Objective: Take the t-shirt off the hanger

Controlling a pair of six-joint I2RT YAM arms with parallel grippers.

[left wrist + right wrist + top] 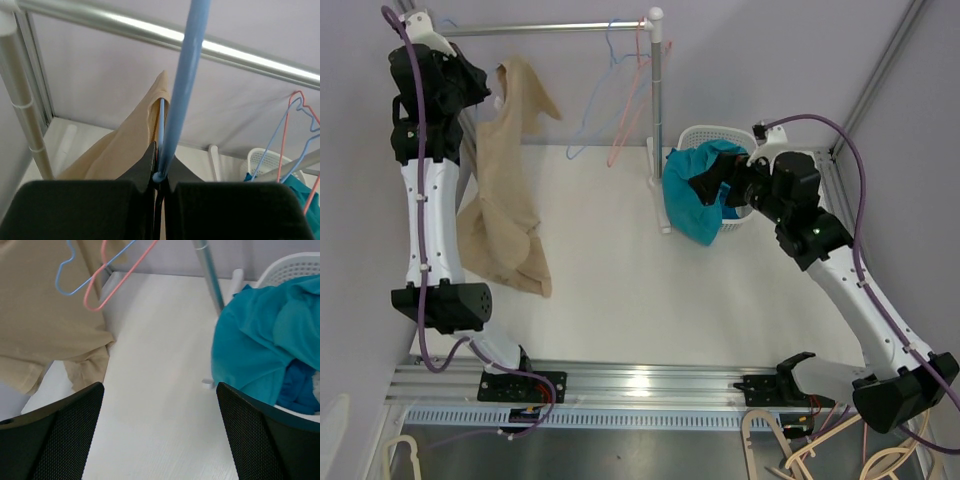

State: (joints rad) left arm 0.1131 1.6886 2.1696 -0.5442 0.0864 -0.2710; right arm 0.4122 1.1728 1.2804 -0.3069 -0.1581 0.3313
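A blue hanger [180, 90] is being pinched by the left gripper [160, 171], its jaws pressed nearly together on the wire just below the metal rail [225, 50]. The tan t-shirt [505, 200] is being carried on that hanger and is hanging down at the left side of the table [620, 300]. The right gripper [159, 405] is being held with its jaws wide apart and nothing between them. It is poised above the table beside the white basket [705, 133], over whose rim a teal garment [688, 208] is being draped.
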